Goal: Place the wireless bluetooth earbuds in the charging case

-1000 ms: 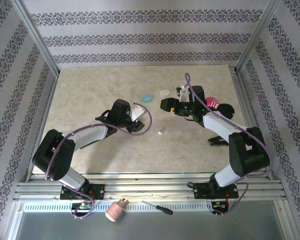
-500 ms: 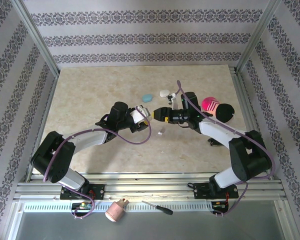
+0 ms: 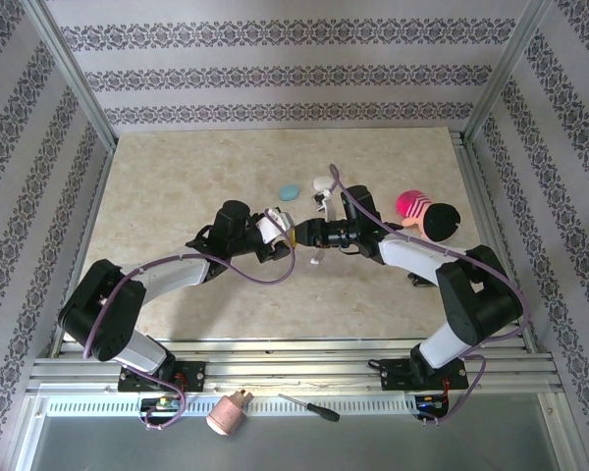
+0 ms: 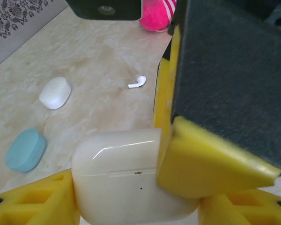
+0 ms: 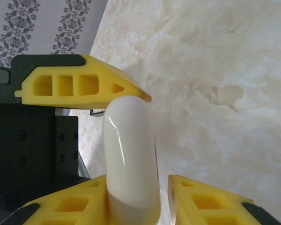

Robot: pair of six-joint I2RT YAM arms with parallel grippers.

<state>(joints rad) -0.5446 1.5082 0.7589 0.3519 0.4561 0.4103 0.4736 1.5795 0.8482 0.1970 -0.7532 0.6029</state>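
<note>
A white charging case (image 4: 119, 178) with its lid closed is held off the table, my left gripper (image 4: 136, 199) shut on its lower half. My right gripper (image 5: 138, 187) has met it head-on and stands open astride the case (image 5: 131, 159); one finger touches the case and a gap shows at the other. In the top view both grippers meet at mid-table, the left gripper (image 3: 280, 234) and the right gripper (image 3: 296, 234). One white earbud (image 4: 137, 82) lies on the table just past them, and is the small white earbud (image 3: 315, 261) from above.
A small white pebble case (image 4: 55, 93) and a blue one (image 4: 25, 149) lie behind the grippers. A pink striped plush (image 3: 412, 206) and a black ball (image 3: 444, 221) sit at the right. A screwdriver (image 3: 309, 408) rests on the front rail.
My right arm has swung left across the table and brought its open fingers around the case in my left gripper. The left gripper has edged slightly right.
</note>
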